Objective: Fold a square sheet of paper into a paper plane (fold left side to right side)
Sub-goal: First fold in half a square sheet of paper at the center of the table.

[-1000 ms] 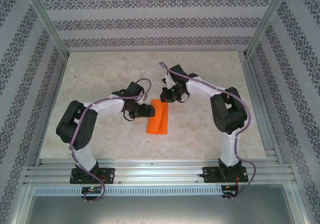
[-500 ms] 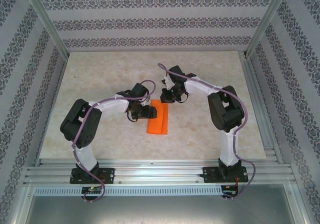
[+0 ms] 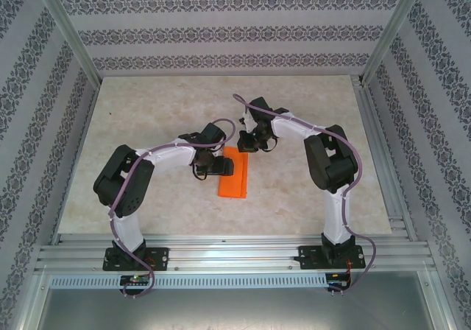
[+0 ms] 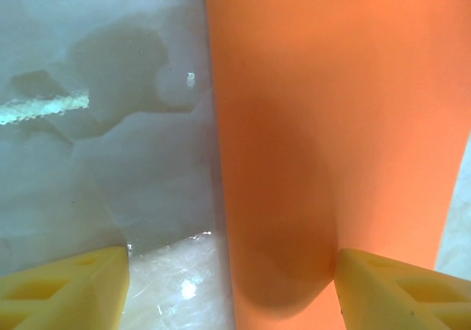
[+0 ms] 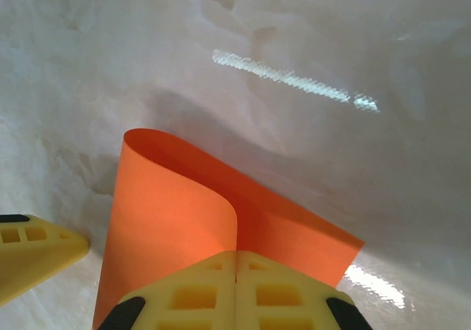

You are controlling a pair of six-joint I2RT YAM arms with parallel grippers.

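Note:
The square sheet of paper (image 3: 234,175) lies on the table as a bright orange strip, its left side doubled over to the right. In the left wrist view the paper (image 4: 338,124) runs up the right half. My left gripper (image 4: 232,289) is open low over it, with one fingertip (image 4: 70,286) over bare table and the other on the orange. My right gripper (image 5: 235,286) is shut, its tips set down on the paper (image 5: 169,212) where the bulging upper layer meets the flat lower one. From above, the left gripper (image 3: 221,166) is at the strip's left edge and the right gripper (image 3: 247,143) at its far end.
The pale marble tabletop (image 3: 147,109) is ringed by patterned walls. Aluminium rails (image 3: 235,256) run along the near edge and the right side. A left fingertip (image 5: 33,253) shows at the lower left of the right wrist view.
My left arm has edged slightly right, its open gripper still at the paper's left edge. The raised flap still bulges up and the strip looks about as wide as before. The right gripper has barely moved.

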